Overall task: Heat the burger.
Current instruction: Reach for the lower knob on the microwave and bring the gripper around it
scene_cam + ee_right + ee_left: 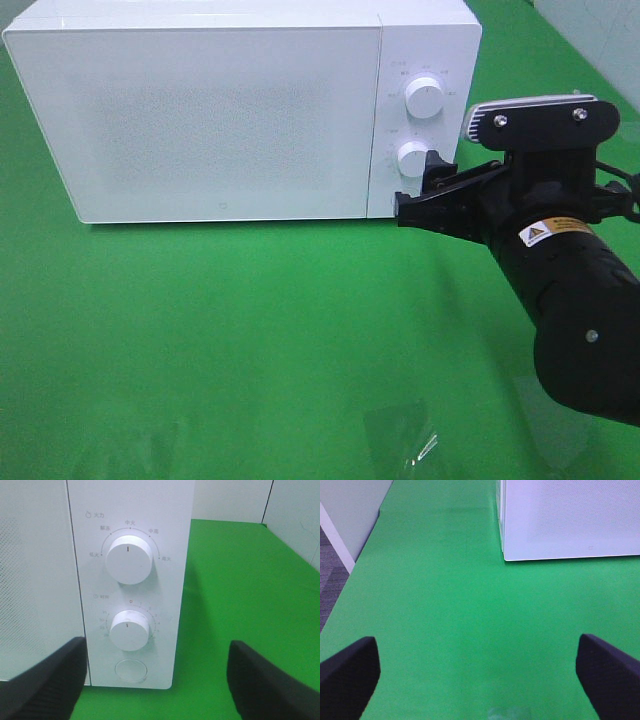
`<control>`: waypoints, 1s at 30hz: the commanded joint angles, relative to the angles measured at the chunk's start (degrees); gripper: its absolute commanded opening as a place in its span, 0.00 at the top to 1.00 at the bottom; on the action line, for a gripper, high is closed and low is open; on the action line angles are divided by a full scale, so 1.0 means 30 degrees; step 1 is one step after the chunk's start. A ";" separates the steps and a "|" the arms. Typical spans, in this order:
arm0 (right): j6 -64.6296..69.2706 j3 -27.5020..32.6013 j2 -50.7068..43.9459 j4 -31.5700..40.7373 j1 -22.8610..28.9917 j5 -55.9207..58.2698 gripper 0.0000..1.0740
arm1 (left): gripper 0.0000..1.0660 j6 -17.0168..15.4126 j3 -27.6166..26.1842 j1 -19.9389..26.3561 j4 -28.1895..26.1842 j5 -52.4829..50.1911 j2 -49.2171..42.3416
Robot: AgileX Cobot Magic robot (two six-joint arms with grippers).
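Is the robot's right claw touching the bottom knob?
Apart. The right wrist view shows the right gripper open, fingers well clear of the bottom knob.

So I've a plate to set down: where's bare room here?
The green cloth in front of the microwave door is bare, and so is the strip beside its left end. It's crowded by the lower knob, where the right gripper hovers.

The microwave door (200, 120) hides the inside. Dial print (425, 68) is readable in the right wrist view. The right arm (580, 300) runs off the right edge.

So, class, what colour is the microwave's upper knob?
White; the upper knob shows best in the right wrist view.
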 commanded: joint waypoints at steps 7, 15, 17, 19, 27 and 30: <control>-0.0076 -0.1413 0.1413 -0.0057 0.0038 -0.1089 0.29 | 0.06 0.0038 0.0057 0.0076 -0.0134 -0.0057 -0.0458; 0.0649 -0.3151 0.3514 -0.1833 -0.1203 -0.0879 0.29 | 0.06 0.0057 0.0057 0.0076 -0.0134 -0.0057 -0.0439; 0.0707 -0.3304 0.3686 -0.1853 -0.1318 -0.0879 0.29 | 0.06 0.0057 0.0057 0.0076 -0.0134 -0.0057 -0.0439; 0.0726 -0.3724 0.4125 -0.1833 -0.1375 -0.0917 0.29 | 0.06 0.0057 0.0057 0.0076 -0.0134 -0.0057 -0.0439; 0.0668 -0.5424 0.5901 -0.1795 -0.1910 -0.0821 0.29 | 0.06 0.0057 0.0057 0.0076 -0.0134 -0.0057 -0.0439; 0.0649 -0.5787 0.6188 -0.1853 -0.2158 -0.0649 0.29 | 0.06 0.0057 0.0057 0.0076 -0.0134 -0.0057 -0.0439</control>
